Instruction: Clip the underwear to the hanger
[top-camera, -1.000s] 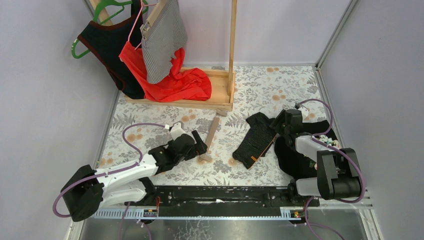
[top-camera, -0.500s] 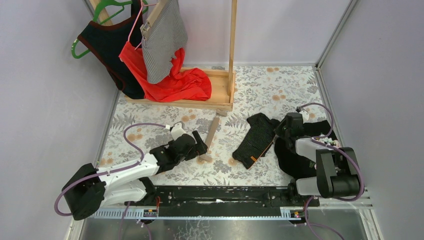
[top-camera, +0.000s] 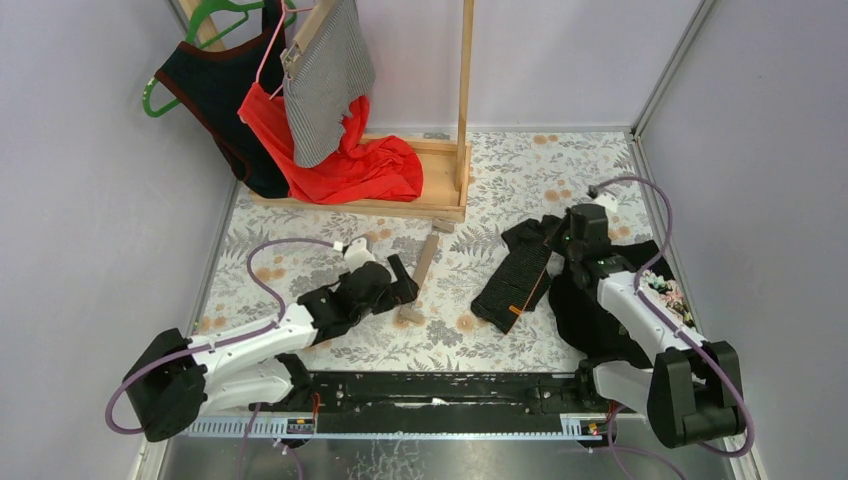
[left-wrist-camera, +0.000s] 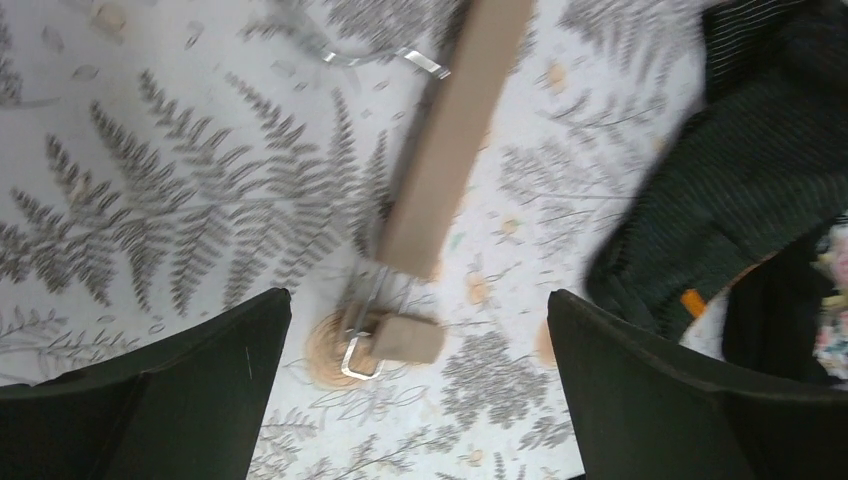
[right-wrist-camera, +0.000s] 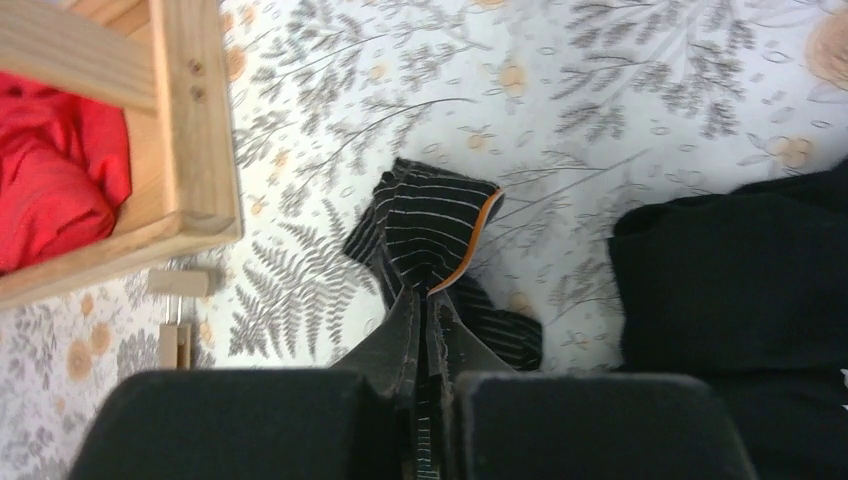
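Note:
The wooden hanger (top-camera: 422, 272) lies flat on the floral table, and its end clip (left-wrist-camera: 400, 340) shows in the left wrist view. My left gripper (top-camera: 402, 281) hovers over that clip end, open, one finger (left-wrist-camera: 200, 390) on each side of it and nothing held. The underwear (top-camera: 515, 275), black with thin stripes and orange trim, lies right of the hanger. My right gripper (top-camera: 562, 240) is shut on the underwear's upper edge. In the right wrist view the underwear (right-wrist-camera: 440, 220) is pinched between the pads of the right gripper (right-wrist-camera: 428, 335) and bunches up.
A wooden rack (top-camera: 440, 195) stands at the back, hung with a striped garment (top-camera: 322, 80) and red cloth (top-camera: 350, 165). A dark top hangs on a green hanger (top-camera: 205, 15). A pile of black clothes (top-camera: 600, 310) lies at the right, by the right arm.
My right gripper has closed on the underwear's edge and pulled it up and away, stretching the cloth. The left gripper has shifted slightly, still open over the hanger's clip.

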